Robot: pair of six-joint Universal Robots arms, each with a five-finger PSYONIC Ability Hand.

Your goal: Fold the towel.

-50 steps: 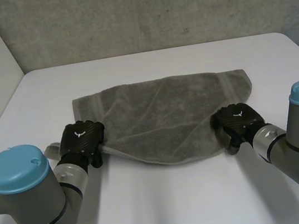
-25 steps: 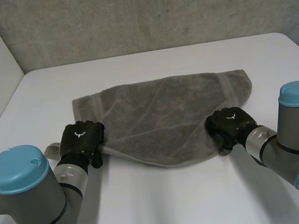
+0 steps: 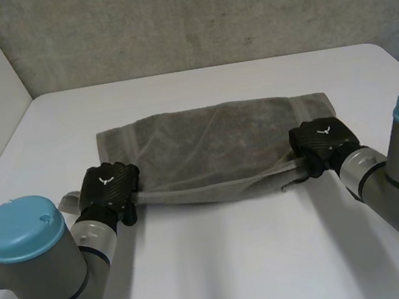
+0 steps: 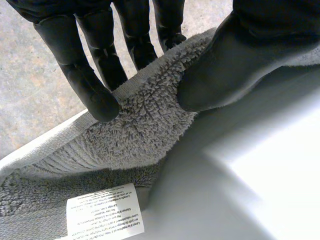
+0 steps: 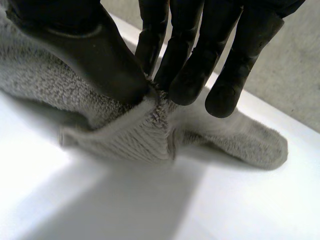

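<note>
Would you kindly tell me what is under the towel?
Where the left hand and right hand pinch the near edge of the towel, the white table shows beneath the lifted cloth. Whatever lies under the flat middle is covered.

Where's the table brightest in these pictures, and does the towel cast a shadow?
Left wrist view: the white table glares brightest away from the grey terry towel pinched by the black left hand. Right wrist view: shade lies on the table under the towel corner held by the black right hand.
</note>
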